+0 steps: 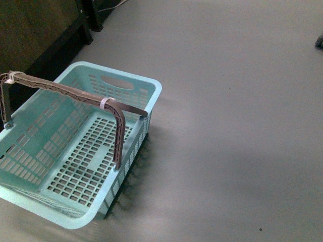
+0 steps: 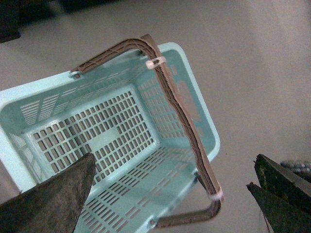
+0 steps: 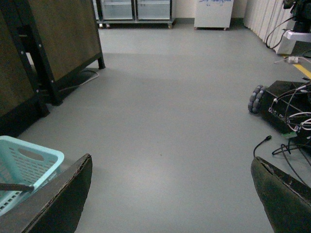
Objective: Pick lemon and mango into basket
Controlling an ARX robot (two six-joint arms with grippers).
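Grey smooth floor (image 1: pixel 242 126) fills the scene, and the basket (image 1: pixel 75 151) stands on it at about 8 o'clock in the front view, beside a dark wooden cabinet (image 1: pixel 30 30) at 10 o'clock. Its long axis runs from 7 o'clock towards 1 o'clock, and the short wall with the oval hand cut-out (image 1: pixel 118 82) is at the far end. The brown handle (image 1: pixel 65 91) stands raised and crosses the opening from 10 o'clock to 4 o'clock. The left gripper (image 2: pixel 173 160) hangs over the open basket (image 2: pixel 121 141) with its fingers (image 2: pixel 53 199) spread wide; the slotted bottom and the handle show in the gap between them, with no contact visible. The right gripper (image 3: pixel 171 159) is spread just as wide with nothing held, bare floor lying between its fingers (image 3: pixel 58 204); one corner of the basket (image 3: pixel 29 165) shows just beside one finger, outside the gap.
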